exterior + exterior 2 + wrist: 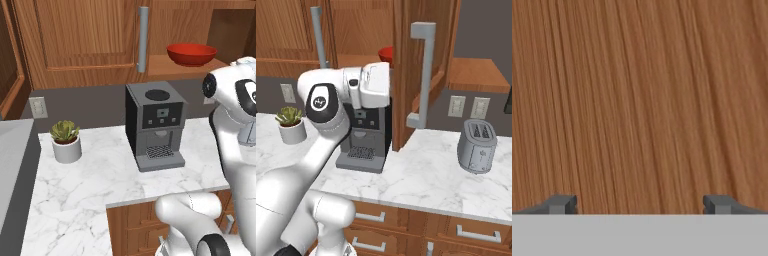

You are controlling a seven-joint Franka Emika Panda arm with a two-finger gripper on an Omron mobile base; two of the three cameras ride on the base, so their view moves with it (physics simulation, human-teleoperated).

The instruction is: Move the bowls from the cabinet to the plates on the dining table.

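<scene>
With the cabinet (90, 40) door swung open, the red bowl (191, 54) sits on its shelf, up and right of the coffee machine (155, 125) on the tabletop (90, 175). The tool (640, 204) is spread wide, empty, facing wood grain.

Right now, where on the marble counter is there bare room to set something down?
Widest bare stretch: the marble counter between the coffee machine and the toaster. Another patch lies in front of the potted succulent, left of the coffee machine. It is tightest between coffee machine and open cabinet door, where the arm reaches.
</scene>
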